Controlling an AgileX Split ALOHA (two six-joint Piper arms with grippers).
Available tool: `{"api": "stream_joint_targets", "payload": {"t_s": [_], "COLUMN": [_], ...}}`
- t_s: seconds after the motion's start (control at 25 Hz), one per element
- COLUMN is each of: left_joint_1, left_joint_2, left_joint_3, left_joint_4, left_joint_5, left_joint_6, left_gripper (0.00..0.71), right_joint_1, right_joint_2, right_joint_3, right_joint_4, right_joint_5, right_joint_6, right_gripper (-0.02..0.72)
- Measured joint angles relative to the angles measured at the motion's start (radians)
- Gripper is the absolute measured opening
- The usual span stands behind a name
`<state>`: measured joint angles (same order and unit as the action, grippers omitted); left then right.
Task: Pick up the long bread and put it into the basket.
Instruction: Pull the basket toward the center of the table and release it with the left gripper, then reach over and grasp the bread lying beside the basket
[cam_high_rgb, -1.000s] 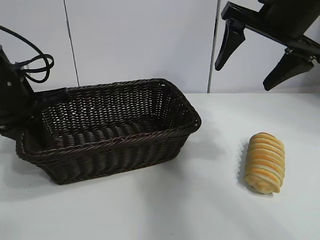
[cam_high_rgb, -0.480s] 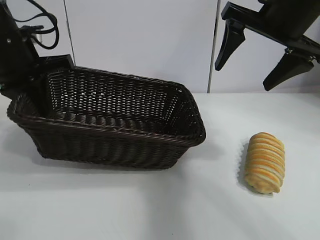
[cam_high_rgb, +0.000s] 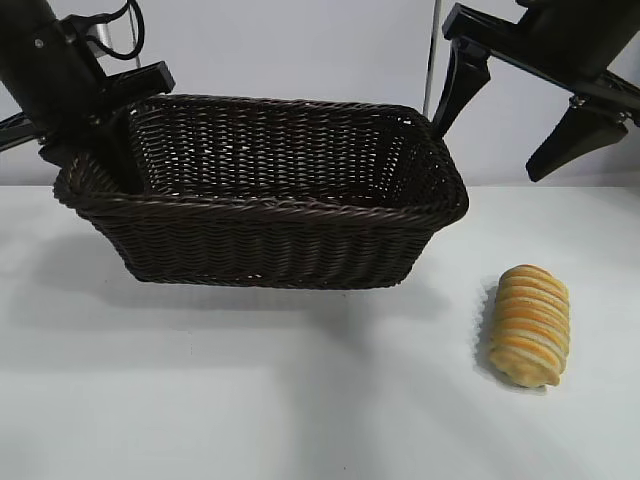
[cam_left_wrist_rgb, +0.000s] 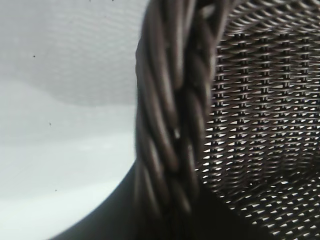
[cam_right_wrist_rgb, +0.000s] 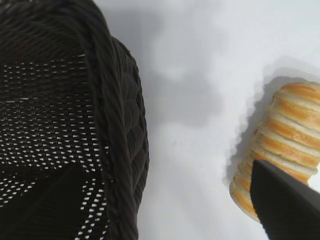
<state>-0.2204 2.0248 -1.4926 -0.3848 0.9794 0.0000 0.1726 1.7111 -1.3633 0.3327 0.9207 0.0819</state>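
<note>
A ridged golden long bread (cam_high_rgb: 529, 324) is lying unmoved near the white table's (cam_high_rgb: 300, 400) right edge. The dark woven basket (cam_high_rgb: 270, 215), tilted a second ago, is now hanging level above the table, the left gripper (cam_high_rgb: 100, 125) clamping its braided left rim. The right gripper (cam_high_rgb: 515, 110) is hovering spread wide above the bread, partly cut off.

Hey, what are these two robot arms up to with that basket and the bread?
The left gripper grips the basket by the rim at its left end, and the basket looks lifted off the white table. The right gripper hangs open above the long bread, which lies on the table to the basket's right, untouched.
</note>
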Motion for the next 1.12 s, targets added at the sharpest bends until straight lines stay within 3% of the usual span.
{"api": "stream_joint_targets", "payload": {"t_s": [0.48,0.56,0.68,0.76,0.88,1.12], "left_joint_1": [-0.001,-0.001,-0.001,-0.001,0.002,0.015], "left_joint_2": [0.093,0.093,0.089,0.07,0.01,-0.13], "left_joint_3": [0.0,0.0,-0.001,-0.001,-0.003,-0.004], "left_joint_4": [-0.018,-0.023,-0.025,-0.025,-0.022,0.036], "left_joint_5": [-0.065,-0.063,-0.038,-0.019,-0.002,0.04], "left_joint_6": [0.0,0.0,0.0,0.0,0.0,-0.069], "left_gripper": [0.109,0.209,0.518,0.62,0.675,0.692], "right_joint_1": [0.0,0.0,0.0,0.0,0.0,0.0], "right_joint_2": [0.0,0.0,0.0,0.0,0.0,0.0], "right_joint_3": [0.0,0.0,0.0,0.0,0.0,0.0], "right_joint_4": [0.0,0.0,0.0,0.0,0.0,0.0], "right_joint_5": [0.0,0.0,-0.001,0.0,0.006,0.013], "right_joint_6": [0.0,0.0,0.0,0.0,0.0,0.0], "right_gripper": [0.655,0.655,0.655,0.655,0.655,0.655]}}
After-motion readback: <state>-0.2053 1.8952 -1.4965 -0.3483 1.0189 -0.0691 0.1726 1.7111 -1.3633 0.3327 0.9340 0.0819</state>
